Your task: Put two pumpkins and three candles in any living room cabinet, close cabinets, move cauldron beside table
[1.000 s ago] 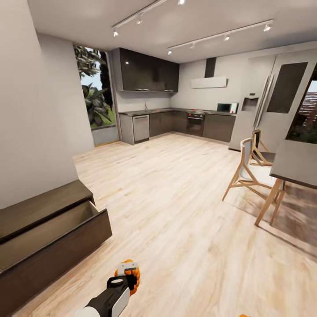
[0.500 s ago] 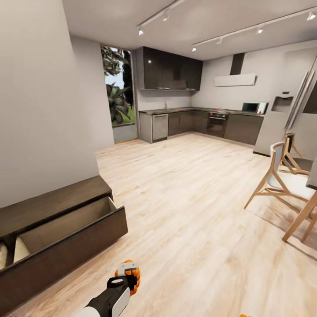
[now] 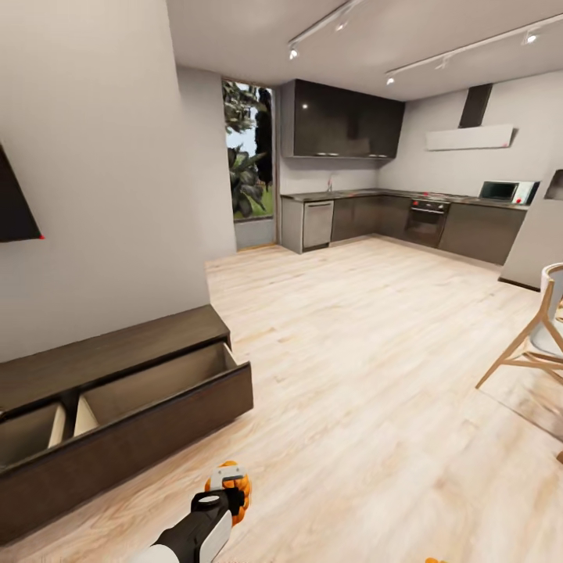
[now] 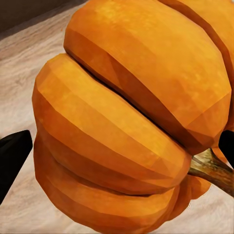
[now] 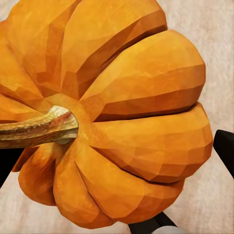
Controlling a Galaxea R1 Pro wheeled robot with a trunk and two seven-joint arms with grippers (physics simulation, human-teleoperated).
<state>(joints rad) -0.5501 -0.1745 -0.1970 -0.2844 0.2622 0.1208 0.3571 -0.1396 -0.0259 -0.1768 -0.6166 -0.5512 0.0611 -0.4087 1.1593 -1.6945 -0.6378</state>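
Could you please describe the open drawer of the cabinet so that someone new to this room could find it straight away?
Start at the plain grey wall on the left of the head view; the low, long dark-brown cabinet stands against its foot on the wooden floor. Its wide handle-less drawer is pulled out toward the room, showing pale inner compartments split by a divider, unlike the closed grey kitchen units far behind.

Dark kitchen units (image 3: 407, 223) line the far wall beyond a wooden chair (image 3: 536, 344).
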